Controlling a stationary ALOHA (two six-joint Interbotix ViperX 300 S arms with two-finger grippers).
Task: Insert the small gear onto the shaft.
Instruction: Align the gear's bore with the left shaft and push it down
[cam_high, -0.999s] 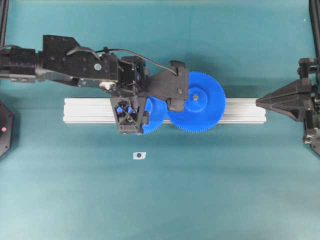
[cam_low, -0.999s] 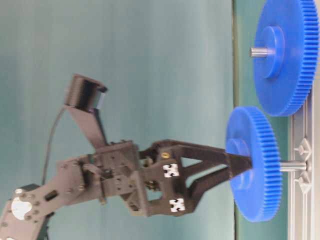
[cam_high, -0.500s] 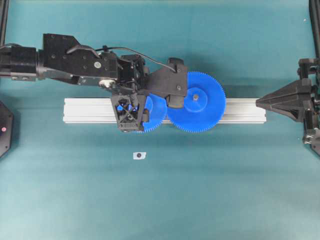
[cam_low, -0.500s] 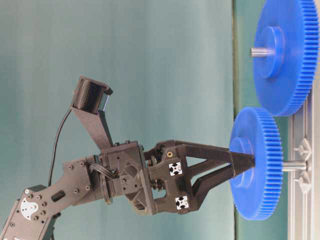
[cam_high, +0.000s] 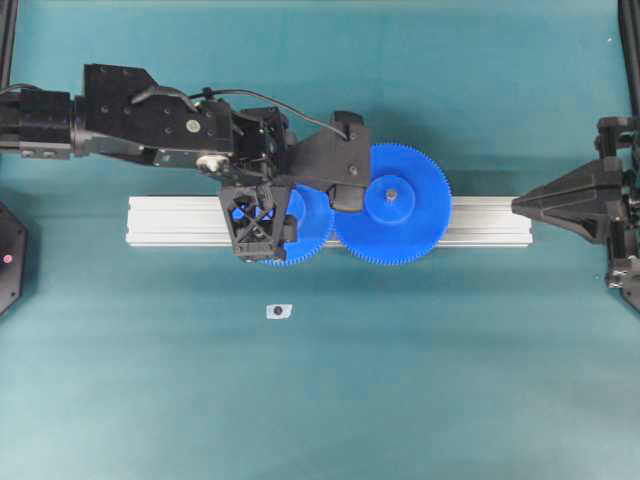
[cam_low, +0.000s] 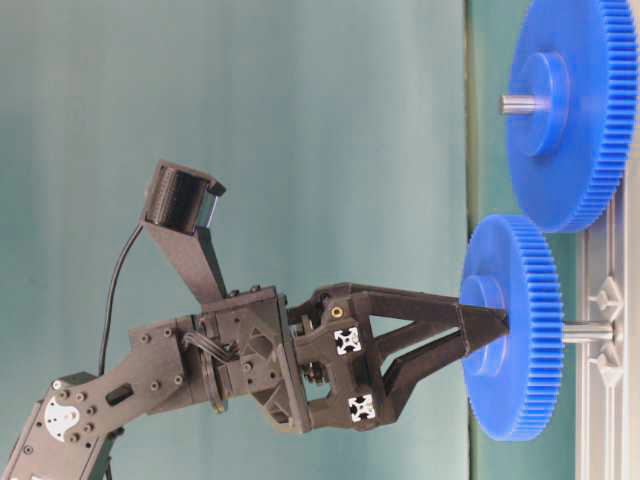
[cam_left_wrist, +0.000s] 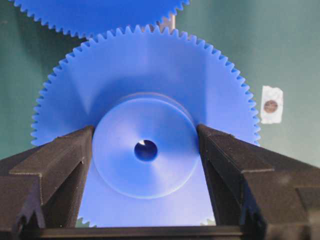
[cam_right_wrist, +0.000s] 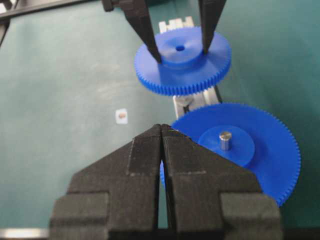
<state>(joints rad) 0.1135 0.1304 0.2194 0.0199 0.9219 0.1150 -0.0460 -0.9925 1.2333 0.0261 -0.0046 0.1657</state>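
- Since a second ago, the left gripper (cam_low: 488, 335) has carried the small gear (cam_low: 520, 330) a little nearer the rail (cam_high: 180, 220), though about as much bare pin shows between gear and rail; over the last half second little has changed.
- Nearest, in the left wrist view, the two black fingers (cam_left_wrist: 55, 170) are clamped on either side of the gear's raised round hub, touching it. A glint shows inside the dark centre hole, perhaps the pin tip, though that cannot be told for sure.
- From table level, the shaft (cam_low: 588, 331) runs from the gear's far face to its mount on the rail. The gear sits partway along it, not yet seated.
- Judging by looks, the gear is stiff, light moulded plastic with a smooth, probably slippery hub. Its fine teeth could chip or be marred, so the hub is the sound place to hold; squeezing the toothed rim would be worse.
- Just beyond, the big gear (cam_high: 392, 204) sits on its own pin, its teeth overlapping the small gear's edge from overhead. Teeth may need to mesh as the small gear slides home.
- A white tag (cam_high: 277, 311) lies on the green mat, apart from the rail.
- Farthest off, the right gripper (cam_high: 530, 205) rests at the rail's end, fingers pressed together and holding nothing.
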